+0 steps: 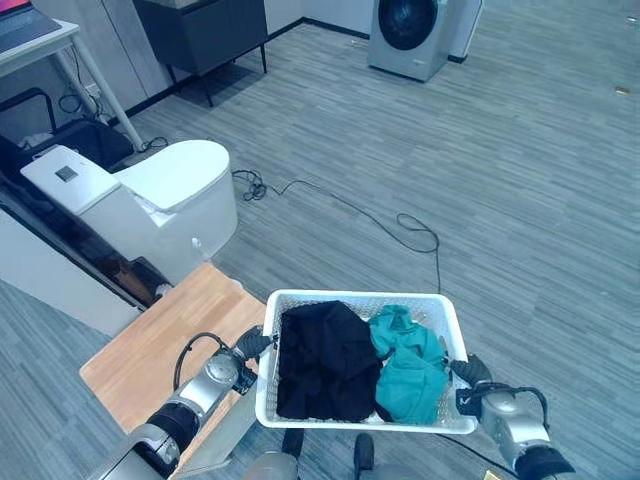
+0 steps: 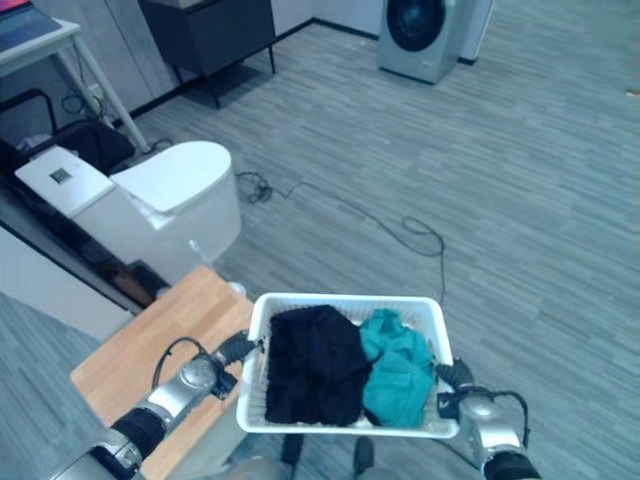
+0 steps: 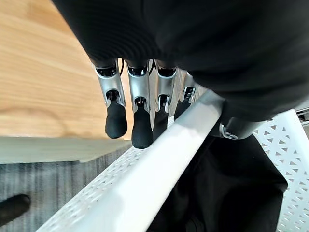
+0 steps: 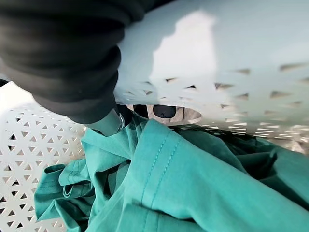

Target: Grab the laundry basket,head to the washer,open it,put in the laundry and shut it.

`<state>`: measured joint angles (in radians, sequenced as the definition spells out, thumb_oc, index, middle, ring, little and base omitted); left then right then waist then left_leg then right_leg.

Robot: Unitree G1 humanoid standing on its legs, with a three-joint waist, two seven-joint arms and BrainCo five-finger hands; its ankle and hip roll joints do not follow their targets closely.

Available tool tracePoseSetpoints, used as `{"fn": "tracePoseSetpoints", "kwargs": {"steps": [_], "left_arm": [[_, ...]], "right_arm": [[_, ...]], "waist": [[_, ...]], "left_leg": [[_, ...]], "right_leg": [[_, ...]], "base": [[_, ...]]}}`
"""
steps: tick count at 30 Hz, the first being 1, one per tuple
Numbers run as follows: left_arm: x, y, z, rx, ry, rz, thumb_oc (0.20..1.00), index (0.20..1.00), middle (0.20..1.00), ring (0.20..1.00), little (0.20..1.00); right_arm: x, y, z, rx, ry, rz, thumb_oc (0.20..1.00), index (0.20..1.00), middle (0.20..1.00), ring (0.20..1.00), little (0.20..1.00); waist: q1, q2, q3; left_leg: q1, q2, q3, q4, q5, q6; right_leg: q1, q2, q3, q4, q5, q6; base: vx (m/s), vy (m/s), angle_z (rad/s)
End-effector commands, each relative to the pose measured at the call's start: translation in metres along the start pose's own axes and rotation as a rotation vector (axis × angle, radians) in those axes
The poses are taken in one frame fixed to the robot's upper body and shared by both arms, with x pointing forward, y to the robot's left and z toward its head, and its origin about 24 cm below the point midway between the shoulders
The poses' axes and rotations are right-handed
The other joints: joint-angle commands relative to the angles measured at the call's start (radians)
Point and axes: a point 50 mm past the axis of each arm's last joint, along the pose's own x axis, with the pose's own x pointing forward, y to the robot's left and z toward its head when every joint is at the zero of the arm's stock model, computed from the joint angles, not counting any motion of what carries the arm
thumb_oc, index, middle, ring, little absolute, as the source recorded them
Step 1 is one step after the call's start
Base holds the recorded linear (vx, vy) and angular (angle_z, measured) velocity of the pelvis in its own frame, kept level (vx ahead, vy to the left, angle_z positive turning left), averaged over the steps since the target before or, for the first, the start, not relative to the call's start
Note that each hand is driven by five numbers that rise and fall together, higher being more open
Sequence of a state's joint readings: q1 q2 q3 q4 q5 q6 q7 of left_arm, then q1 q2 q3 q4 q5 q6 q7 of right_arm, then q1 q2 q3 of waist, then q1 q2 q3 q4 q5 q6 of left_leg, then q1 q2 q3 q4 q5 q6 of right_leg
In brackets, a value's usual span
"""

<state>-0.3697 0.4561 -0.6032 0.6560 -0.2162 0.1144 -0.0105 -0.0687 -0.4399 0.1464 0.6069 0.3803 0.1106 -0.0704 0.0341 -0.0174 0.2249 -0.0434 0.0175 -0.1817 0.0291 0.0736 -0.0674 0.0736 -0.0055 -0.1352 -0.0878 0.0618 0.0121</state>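
I hold a white perforated laundry basket [image 1: 355,297] low in front of me, above the grey floor. Inside it a black garment [image 1: 320,360] lies on the left and a teal garment [image 1: 410,370] on the right. My left hand [image 1: 250,346] grips the basket's left rim [image 3: 159,164], with its fingers [image 3: 139,104] down the outside wall. My right hand [image 1: 472,372] holds the right rim, and a dark fingertip [image 4: 165,111] shows through the handle slot above the teal cloth [image 4: 193,183]. The silver washer [image 1: 410,35] with its dark round door stands far off at the back right.
A low wooden table [image 1: 165,345] sits just left of the basket, under my left arm. A white toilet [image 1: 165,195] stands beyond it, with a dark cabinet [image 1: 200,35] and a desk [image 1: 40,45] at the back left. Grey plank floor stretches toward the washer.
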Motion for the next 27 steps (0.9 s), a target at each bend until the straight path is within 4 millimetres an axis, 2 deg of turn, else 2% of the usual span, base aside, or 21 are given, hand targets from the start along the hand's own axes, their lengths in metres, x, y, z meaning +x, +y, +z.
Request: {"fn": "tracePoseSetpoints", "kwargs": {"steps": [1, 3, 5, 6, 7, 8, 9, 10, 12, 13, 14, 15, 16, 17, 18, 19, 22, 23, 25, 26, 27], "left_arm": [[0.01, 0.029, 0.064, -0.019, -0.208, 0.064, 0.2, 0.2, 0.2, 0.2, 0.2], [0.011, 0.029, 0.071, -0.021, -0.227, 0.069, 0.2, 0.2, 0.2, 0.2, 0.2], [0.011, 0.03, 0.073, -0.023, -0.235, 0.077, 0.2, 0.2, 0.2, 0.2, 0.2], [0.009, 0.036, 0.075, -0.029, -0.248, 0.094, 0.2, 0.2, 0.2, 0.2, 0.2], [0.009, 0.036, 0.074, -0.029, -0.247, 0.094, 0.2, 0.2, 0.2, 0.2, 0.2], [0.006, 0.04, 0.071, -0.03, -0.249, 0.105, 0.2, 0.2, 0.2, 0.2, 0.2], [0.006, 0.04, 0.071, -0.03, -0.249, 0.105, 0.2, 0.2, 0.2, 0.2, 0.2], [0.003, 0.041, 0.066, -0.04, -0.248, 0.106, 0.2, 0.2, 0.2, 0.2, 0.2], [0.0, 0.042, 0.06, -0.053, -0.247, 0.111, 0.2, 0.2, 0.2, 0.2, 0.2], [0.0, 0.042, 0.059, -0.053, -0.247, 0.112, 0.2, 0.2, 0.2, 0.2, 0.2], [-0.004, 0.048, 0.048, -0.064, -0.224, 0.128, 0.2, 0.2, 0.2, 0.2, 0.2], [-0.006, 0.049, 0.047, -0.069, -0.225, 0.133, 0.2, 0.2, 0.2, 0.2, 0.2], [-0.006, 0.05, 0.047, -0.069, -0.225, 0.133, 0.2, 0.2, 0.2, 0.2, 0.2], [-0.008, 0.053, 0.041, -0.07, -0.216, 0.146, 0.2, 0.2, 0.2, 0.2, 0.2], [-0.012, 0.055, 0.031, -0.077, -0.192, 0.156, 0.2, 0.2, 0.2, 0.2, 0.2], [-0.013, 0.056, 0.026, -0.09, -0.183, 0.166, 0.2, 0.2, 0.2, 0.2, 0.2], [-0.018, 0.057, 0.014, -0.099, -0.157, 0.174, 0.2, 0.2, 0.2, 0.2, 0.2], [-0.019, 0.056, 0.01, -0.107, -0.146, 0.174, 0.2, 0.2, 0.2, 0.2, 0.2], [-0.019, 0.055, 0.009, -0.109, -0.141, 0.173, 0.2, 0.2, 0.2, 0.2, 0.2], [-0.018, 0.054, 0.01, -0.108, -0.138, 0.168, 0.2, 0.2, 0.2, 0.2, 0.2], [-0.017, 0.052, 0.009, -0.106, -0.134, 0.162, 0.2, 0.2, 0.2, 0.2, 0.2]], "right_arm": [[-0.013, -0.012, 0.033, 0.075, -0.185, 0.116, 0.2, 0.2, 0.2, 0.2, 0.2], [-0.013, -0.012, 0.042, 0.064, -0.215, 0.12, 0.2, 0.2, 0.2, 0.2, 0.2], [-0.014, -0.011, 0.045, 0.059, -0.223, 0.125, 0.2, 0.2, 0.2, 0.2, 0.2], [-0.014, -0.009, 0.052, 0.048, -0.247, 0.144, 0.2, 0.2, 0.2, 0.2, 0.2], [-0.014, -0.009, 0.052, 0.048, -0.246, 0.144, 0.2, 0.2, 0.2, 0.2, 0.2], [-0.014, -0.003, 0.057, 0.044, -0.263, 0.17, 0.2, 0.2, 0.2, 0.2, 0.2], [-0.014, -0.003, 0.057, 0.044, -0.263, 0.17, 0.2, 0.2, 0.2, 0.2, 0.2], [-0.013, 0.002, 0.059, 0.041, -0.271, 0.187, 0.2, 0.2, 0.2, 0.2, 0.2], [-0.011, 0.012, 0.058, 0.052, -0.272, 0.2, 0.2, 0.2, 0.2, 0.2, 0.2], [-0.01, 0.012, 0.058, 0.052, -0.272, 0.2, 0.2, 0.2, 0.2, 0.2, 0.2], [-0.008, 0.027, 0.058, 0.055, -0.264, 0.242, 0.2, 0.2, 0.2, 0.2, 0.2], [-0.007, 0.033, 0.056, 0.059, -0.257, 0.261, 0.2, 0.2, 0.2, 0.2, 0.2], [-0.007, 0.033, 0.056, 0.059, -0.257, 0.261, 0.2, 0.2, 0.2, 0.2, 0.2], [-0.007, 0.037, 0.054, 0.067, -0.252, 0.272, 0.2, 0.2, 0.2, 0.2, 0.2], [-0.007, 0.046, 0.051, 0.065, -0.242, 0.3, 0.2, 0.2, 0.2, 0.2, 0.2], [-0.006, 0.048, 0.048, 0.065, -0.232, 0.301, 0.2, 0.2, 0.2, 0.2, 0.2], [-0.006, 0.049, 0.045, 0.044, -0.218, 0.304, 0.2, 0.2, 0.2, 0.2, 0.2], [-0.006, 0.049, 0.045, 0.045, -0.218, 0.304, 0.2, 0.2, 0.2, 0.2, 0.2], [-0.006, 0.048, 0.042, 0.048, -0.21, 0.299, 0.2, 0.2, 0.2, 0.2, 0.2], [-0.007, 0.045, 0.04, 0.052, -0.207, 0.288, 0.2, 0.2, 0.2, 0.2, 0.2], [-0.007, 0.043, 0.039, 0.055, -0.205, 0.278, 0.2, 0.2, 0.2, 0.2, 0.2]], "waist": [[-0.014, -0.047, -0.032], [-0.016, -0.049, -0.016], [-0.011, -0.049, -0.012], [0.008, -0.045, -0.015], [0.008, -0.047, -0.014], [0.039, -0.039, -0.022], [0.039, -0.04, -0.021], [0.063, -0.036, -0.027], [0.093, -0.048, -0.035], [0.096, -0.05, -0.035], [0.114, -0.055, -0.071], [0.12, -0.066, -0.081], [0.12, -0.064, -0.083], [0.126, -0.078, -0.091], [0.136, -0.096, -0.108], [0.138, -0.101, -0.112], [0.111, -0.07, -0.104], [0.102, -0.057, -0.101], [0.085, -0.022, -0.093], [0.067, -0.009, -0.083], [0.056, 0.001, -0.082]], "left_leg": [[-0.172, 0.066, 0.033, 0.28, -0.037, -0.003], [-0.239, 0.059, 0.052, 0.405, -0.044, 0.029], [-0.256, 0.046, 0.07, 0.403, -0.06, 0.041], [-0.286, -0.015, 0.076, 0.338, -0.076, 0.042], [-0.283, -0.017, 0.078, 0.336, -0.076, 0.043], [-0.295, -0.044, 0.096, 0.178, 0.0, 0.03], [-0.292, -0.044, 0.097, 0.176, 0.001, 0.03], [-0.324, -0.04, 0.163, 0.078, 0.037, 0.028], [-0.354, -0.042, 0.236, 0.053, 0.056, 0.026], [-0.353, -0.042, 0.24, 0.053, 0.055, 0.026], [-0.301, -0.047, 0.233, 0.026, 0.06, 0.05], [-0.297, -0.058, 0.23, 0.058, 0.061, 0.061], [-0.3, -0.055, 0.23, 0.058, 0.063, 0.061], [-0.29, -0.067, 0.233, 0.076, 0.056, 0.067], [-0.244, -0.092, 0.251, 0.087, 0.018, 0.095], [-0.221, -0.101, 0.264, 0.086, 0.001, 0.111], [-0.143, -0.091, 0.267, 0.066, -0.041, 0.144], [-0.117, -0.083, 0.271, 0.064, -0.055, 0.15], [-0.053, -0.066, 0.261, 0.045, -0.076, 0.156], [-0.023, -0.068, 0.242, 0.04, -0.085, 0.151], [-0.003, -0.065, 0.233, 0.037, -0.091, 0.146]], "right_leg": [[0.001, 0.036, 0.038, 0.145, -0.177, 0.003], [0.006, 0.041, 0.027, 0.143, -0.178, 0.002], [0.009, 0.041, 0.024, 0.139, -0.182, 0.006], [0.017, 0.053, 0.035, 0.137, -0.196, 0.011], [0.019, 0.051, 0.036, 0.138, -0.198, 0.012], [0.04, 0.075, 0.049, 0.139, -0.223, 0.013], [0.041, 0.074, 0.049, 0.139, -0.223, 0.013], [0.068, 0.086, 0.051, 0.141, -0.249, 0.011], [0.107, 0.085, 0.063, 0.142, -0.269, 0.011], [0.107, 0.083, 0.066, 0.142, -0.27, 0.011], [0.143, 0.076, 0.083, 0.15, -0.294, 0.02], [0.154, 0.061, 0.093, 0.172, -0.291, 0.031], [0.151, 0.064, 0.095, 0.171, -0.289, 0.031], [0.156, 0.047, 0.099, 0.194, -0.272, 0.045], [0.141, 0.016, 0.11, 0.293, -0.197, 0.091], [0.116, 0.002, 0.112, 0.386, -0.104, 0.135], [0.015, -0.011, 0.092, 0.639, 0.049, 0.202], [-0.012, -0.026, 0.061, 0.699, 0.05, 0.207], [-0.101, -0.07, -0.009, 0.767, 0.012, 0.178], [-0.144, -0.094, -0.047, 0.772, -0.026, 0.156], [-0.178, -0.097, -0.065, 0.736, -0.05, 0.139]], "base": [[0.02, -0.203, 0.39], [0.05, -0.144, 0.28], [0.11, -0.058, 0.02], [0.14, -0.014, -0.07], [0.35, -0.01, -0.12], [0.22, 0.008, -0.1], [0.46, 0.017, -0.46], [0.39, 0.016, -0.59], [0.39, 0.028, -0.34], [0.52, 0.13, -0.03], [0.57, 0.167, -0.08], [0.56, 0.167, -0.35], [0.32, 0.092, -0.53], [0.46, 0.163, -0.59], [0.65, 0.23, -0.23], [0.59, 0.236, -0.45], [0.36, 0.172, -0.33], [0.35, 0.176, 0.08], [0.34, 0.141, 0.15], [0.35, 0.081, 0.32], [0.37, 0.039, 0.66]]}}
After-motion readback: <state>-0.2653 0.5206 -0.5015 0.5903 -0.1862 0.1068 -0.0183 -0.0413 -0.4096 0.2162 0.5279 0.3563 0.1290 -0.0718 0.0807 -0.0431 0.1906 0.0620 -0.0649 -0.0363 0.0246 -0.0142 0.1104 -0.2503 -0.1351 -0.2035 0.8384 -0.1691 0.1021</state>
